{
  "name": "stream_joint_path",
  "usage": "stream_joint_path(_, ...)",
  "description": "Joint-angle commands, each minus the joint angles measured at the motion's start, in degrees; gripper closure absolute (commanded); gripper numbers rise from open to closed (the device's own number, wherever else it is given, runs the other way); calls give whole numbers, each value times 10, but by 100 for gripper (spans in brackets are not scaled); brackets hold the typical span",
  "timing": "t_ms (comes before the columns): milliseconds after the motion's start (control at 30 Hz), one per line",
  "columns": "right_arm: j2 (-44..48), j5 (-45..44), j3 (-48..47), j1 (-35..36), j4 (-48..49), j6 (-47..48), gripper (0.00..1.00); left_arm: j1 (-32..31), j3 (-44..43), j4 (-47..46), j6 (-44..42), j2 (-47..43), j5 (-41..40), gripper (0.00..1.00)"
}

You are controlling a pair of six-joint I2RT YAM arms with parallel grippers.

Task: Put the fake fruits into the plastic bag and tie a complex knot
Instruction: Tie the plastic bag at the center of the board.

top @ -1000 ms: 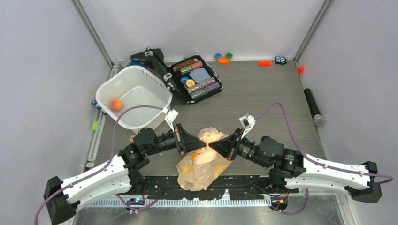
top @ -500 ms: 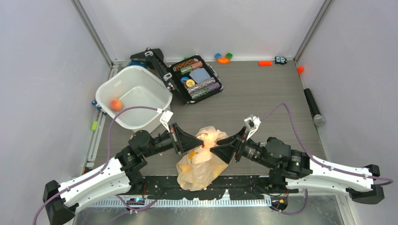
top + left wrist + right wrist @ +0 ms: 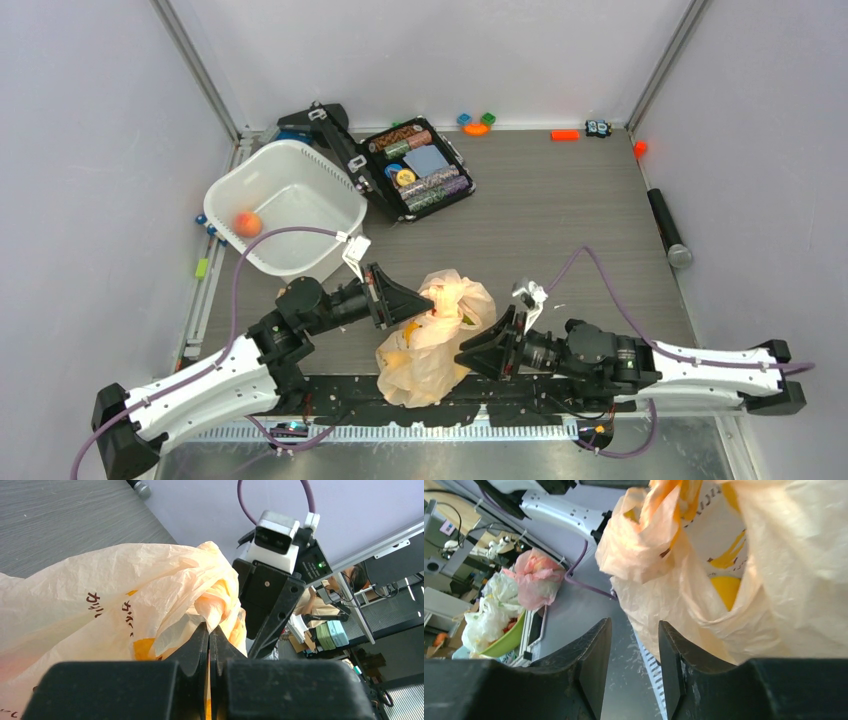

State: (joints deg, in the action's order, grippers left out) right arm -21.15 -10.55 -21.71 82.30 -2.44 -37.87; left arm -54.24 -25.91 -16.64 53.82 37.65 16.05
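table (image 3: 560, 220): grey wood-grain top, walled in pale panels, arm bases along the 6 o'clock edge.
white tub (image 3: 300, 195): at 10 o'clock on the table, tilted, mouth facing up.
plastic bag (image 3: 440, 335) (image 3: 100, 595) (image 3: 784, 570): at 6 o'clock, between the two arms; pale peach, crinkled, bulging low, top gathered into a twisted bunch with dark and yellow print showing.
chip case (image 3: 420, 168): open, at 11 o'clock, just beside the tub, rows of coloured chips inside.
left gripper (image 3: 428, 307) (image 3: 209, 630): at 10 o'clock of the bag, jaws pressed together, pinching the twisted bunch at the bag's top.
right gripper (image 3: 463, 356) (image 3: 634, 630): at 4 o'clock of the bag, jaws spread, the bag's film, the white toothed rail and grey surface seen between them; touching the film or not, cannot tell.
black cylinder (image 3: 667, 228): lying at 3 o'clock by the wall.
fake fruits (image 3: 400, 355) (image 3: 725, 590): yellow shapes seen through the bag's film, low inside.
orange fruit (image 3: 247, 223): small, alone in the tub, at its 8 o'clock side.
toy blocks (image 3: 476, 123): at 12 o'clock, against the far wall.
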Motion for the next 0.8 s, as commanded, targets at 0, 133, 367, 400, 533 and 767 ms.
stream_joint_path(0, -13, -96, 2, 65, 95, 41, 54, 3, -11, -3, 0, -7, 0, 100)
stream_joint_path(133, -30, -203, 15, 122, 125, 64, 54, 3, -12, -2, 0, -9, 3, 100)
stream_joint_path(367, -69, -291, 30, 145, 195, 95, 54, 3, -14, 1, 0, -9, 1, 100)
stream_joint_path(400, -79, -294, 29, 145, 200, 101, 54, 3, -15, 1, 0, -9, 1, 100)
stream_joint_path(533, -96, -317, 37, 145, 226, 107, 54, 3, -17, 0, 0, -4, 3, 100)
stream_joint_path(767, -121, -340, 50, 146, 274, 124, 56, 3, -19, -7, 1, 4, 2, 100)
